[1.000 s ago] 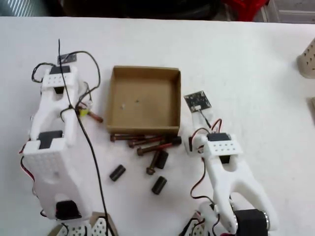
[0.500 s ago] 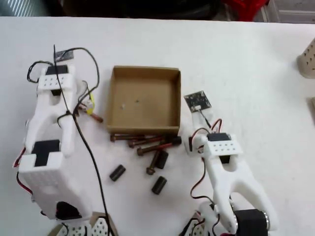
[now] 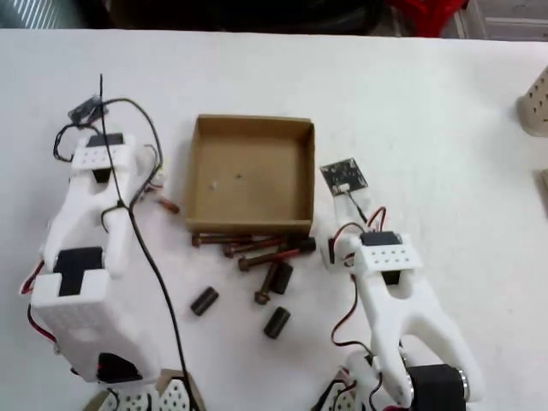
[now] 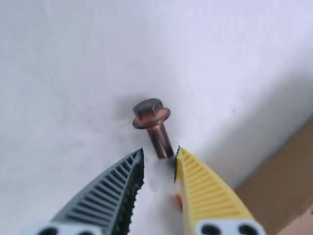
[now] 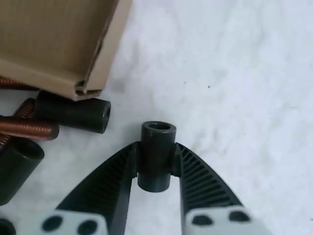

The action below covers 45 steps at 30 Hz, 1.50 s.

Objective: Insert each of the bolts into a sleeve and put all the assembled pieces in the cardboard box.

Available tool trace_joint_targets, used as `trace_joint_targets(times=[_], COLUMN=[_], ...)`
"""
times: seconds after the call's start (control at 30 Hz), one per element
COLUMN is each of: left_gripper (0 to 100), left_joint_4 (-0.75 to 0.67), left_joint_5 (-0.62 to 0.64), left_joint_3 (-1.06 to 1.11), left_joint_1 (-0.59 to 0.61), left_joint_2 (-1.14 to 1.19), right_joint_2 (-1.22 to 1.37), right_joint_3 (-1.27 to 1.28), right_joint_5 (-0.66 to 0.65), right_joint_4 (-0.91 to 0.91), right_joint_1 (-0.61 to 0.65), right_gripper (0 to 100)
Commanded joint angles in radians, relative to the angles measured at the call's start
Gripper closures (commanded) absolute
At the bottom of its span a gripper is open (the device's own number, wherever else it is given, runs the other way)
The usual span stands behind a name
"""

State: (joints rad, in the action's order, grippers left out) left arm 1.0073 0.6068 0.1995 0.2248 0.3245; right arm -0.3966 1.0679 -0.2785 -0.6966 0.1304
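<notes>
A copper bolt (image 4: 154, 125) lies on the white table just left of the cardboard box (image 3: 250, 122), seen from above as the bolt (image 3: 168, 205). My left gripper (image 4: 159, 152) is open, and the bolt's shank end sits between its grey and yellow tips, close to the yellow one. From above, the left gripper (image 3: 157, 190) hangs over that bolt. My right gripper (image 5: 155, 164) is shut on a black sleeve (image 5: 157, 147) by the box's near right corner (image 5: 88, 85); the right gripper (image 3: 330, 254) is low over the table.
Several bolts (image 3: 244, 247) and black sleeves (image 3: 204, 301) (image 3: 276, 322) lie along the box's near side. A small circuit board (image 3: 342, 175) sits right of the box. Black cables (image 3: 145, 248) trail over the left arm.
The left arm's wrist has drawn back toward the near side and changed its pitch over the bolt. The bolt has stayed where it was. The right arm has not moved.
</notes>
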Motion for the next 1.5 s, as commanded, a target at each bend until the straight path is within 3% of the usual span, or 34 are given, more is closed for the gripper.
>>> trace_joint_targets(times=[0.0,0.5,0.73,0.9,1.03,1.1,1.37,1.47], left_gripper=[86,86,86,86,99,97,98,98], left_joint_4=[-0.112,-0.17,-0.061,-0.063,-0.087,-0.091,-0.057,-0.044], left_joint_5=[0.02,0.04,0.034,0.031,-0.095,-0.146,-0.157,-0.269], left_joint_3=[0.052,0.025,-0.107,-0.117,-0.12,-0.117,-0.117,-0.112], left_joint_1=[-0.008,0.051,0.044,0.018,0.013,-0.004,-0.015,-0.024], left_joint_2=[-0.053,-0.005,0.096,0.104,0.105,0.102,0.099,0.087], right_joint_2=[-0.005,-0.005,-0.005,-0.005,-0.005,-0.005,-0.005,-0.005], right_joint_3=[-0.015,-0.014,-0.014,-0.014,-0.014,-0.014,-0.014,-0.014], right_joint_5=[-0.012,-0.012,-0.012,-0.012,-0.012,-0.012,-0.011,-0.003], right_joint_4=[0.01,0.008,0.008,0.008,0.008,0.008,0.008,0.008], right_joint_1=[-0.007,-0.005,-0.005,-0.007,-0.007,-0.007,-0.005,-0.005], right_gripper=[98.1,98.1,98.1,98.1,98.1,98.1,98.1,98.1])
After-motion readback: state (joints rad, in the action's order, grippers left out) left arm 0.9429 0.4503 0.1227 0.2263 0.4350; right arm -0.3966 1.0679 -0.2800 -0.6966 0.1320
